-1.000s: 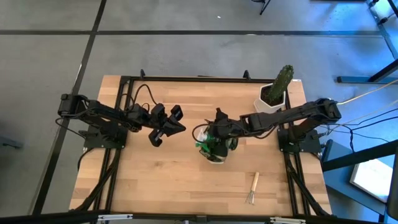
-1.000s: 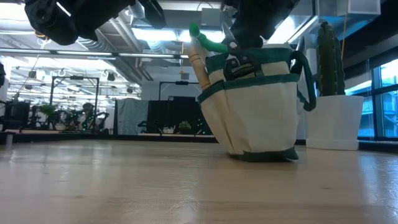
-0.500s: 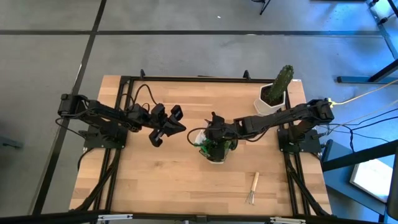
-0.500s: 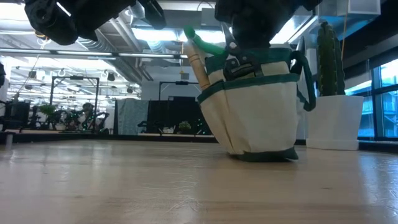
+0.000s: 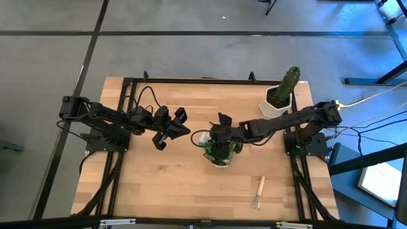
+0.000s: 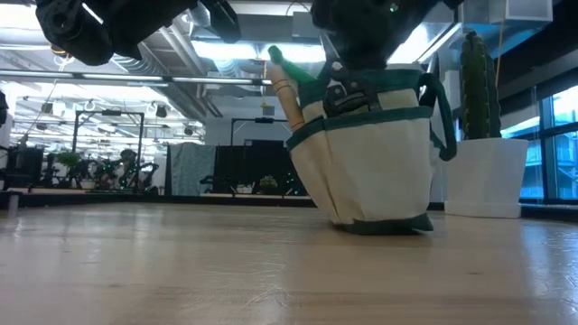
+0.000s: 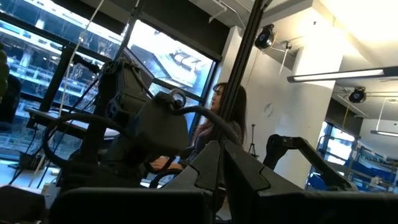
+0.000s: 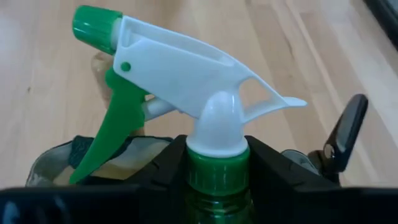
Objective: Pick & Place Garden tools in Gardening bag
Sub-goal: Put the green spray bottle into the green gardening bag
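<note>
Since the earlier frame: right end effector (image 5: 219,137) shifted slightly toward the counter's left side and settled over the gardening bag (image 6: 375,149), fingers narrowed. Now clamped on the neck of the green spray bottle (image 8: 186,118), white trigger head rising just beyond the fingers (image 8: 267,165). Directly beneath: bag upright on the counter (image 5: 165,184), wooden handle (image 6: 287,95) tilted out of a side pocket. Nearby toward the front edge: hand fork (image 5: 259,193) flat on the wood, well apart. Behind, toward the right arm's base: cactus in white pot (image 5: 282,94). Left end effector (image 5: 180,124) raised beside the bag, fingers together, empty. Person visible beyond it in the left wrist view (image 7: 217,127).
</note>
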Robot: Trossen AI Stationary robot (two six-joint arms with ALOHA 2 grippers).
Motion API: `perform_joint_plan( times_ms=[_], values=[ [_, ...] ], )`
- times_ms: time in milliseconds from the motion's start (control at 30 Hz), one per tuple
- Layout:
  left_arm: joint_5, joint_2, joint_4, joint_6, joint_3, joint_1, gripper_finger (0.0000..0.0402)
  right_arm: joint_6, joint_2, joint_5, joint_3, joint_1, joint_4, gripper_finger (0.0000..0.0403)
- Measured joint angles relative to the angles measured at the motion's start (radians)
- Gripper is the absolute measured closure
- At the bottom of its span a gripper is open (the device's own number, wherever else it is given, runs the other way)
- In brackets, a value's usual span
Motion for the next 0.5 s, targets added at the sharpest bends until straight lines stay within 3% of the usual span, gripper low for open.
perform_joint_plan(
  times_ms=[300,500],
  values=[
    [0.001,0.0,0.0,0.0,0.0,0.0,0.0387,0.113,0.0,0.08,0.0,0.04,0.001,0.0272],
    [0.001,0.0,0.0,0.0,0.0,0.0,0.0387,0.209,0.0,0.284,0.0,0.094,-0.002,0.0272]
  ],
)
